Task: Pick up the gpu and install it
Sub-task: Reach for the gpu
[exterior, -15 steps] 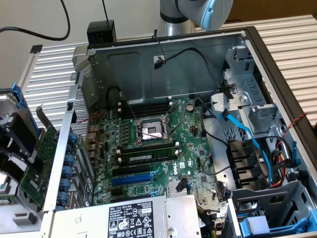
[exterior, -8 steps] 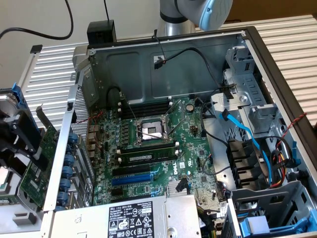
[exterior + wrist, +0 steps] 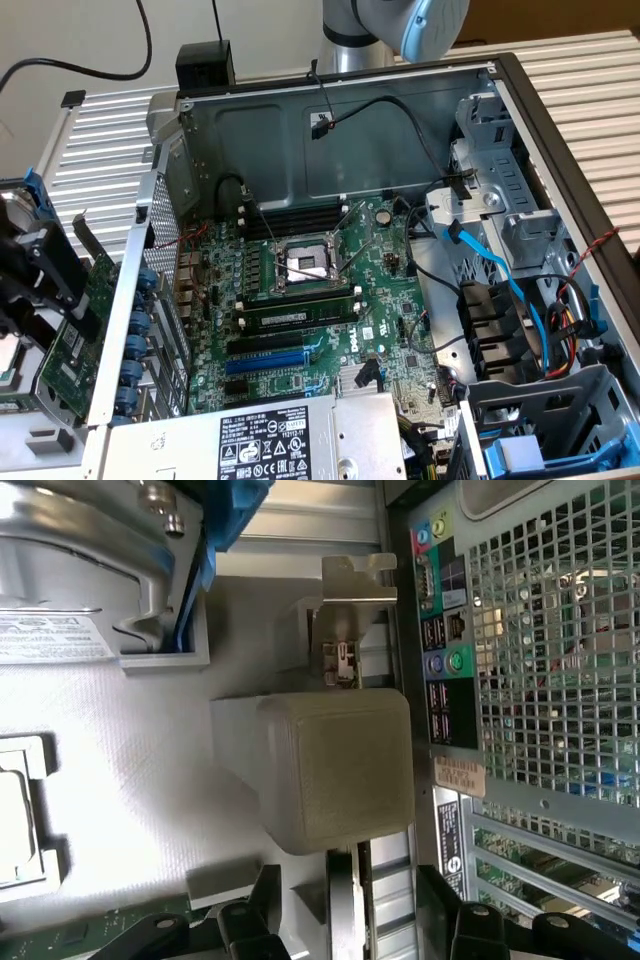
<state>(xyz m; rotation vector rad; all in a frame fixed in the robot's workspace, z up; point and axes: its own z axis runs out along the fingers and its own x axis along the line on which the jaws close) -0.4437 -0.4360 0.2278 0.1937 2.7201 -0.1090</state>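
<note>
The gpu stands on edge outside the computer case, at the exterior view's left, with its green board facing the case wall. In the wrist view I look along the edge of the gpu; its silver end bracket sticks out past a beige holder block. My gripper is open, with one black finger on each side of the card's edge and a gap on both sides. In the exterior view the gripper hangs over the card, close to the case's rear panel.
The open case holds the large green motherboard, a power supply at the front and blue cables by the drive cage. The case's rear port panel and perforated grille lie close beside the card. A silver shroud with blue trim lies nearby.
</note>
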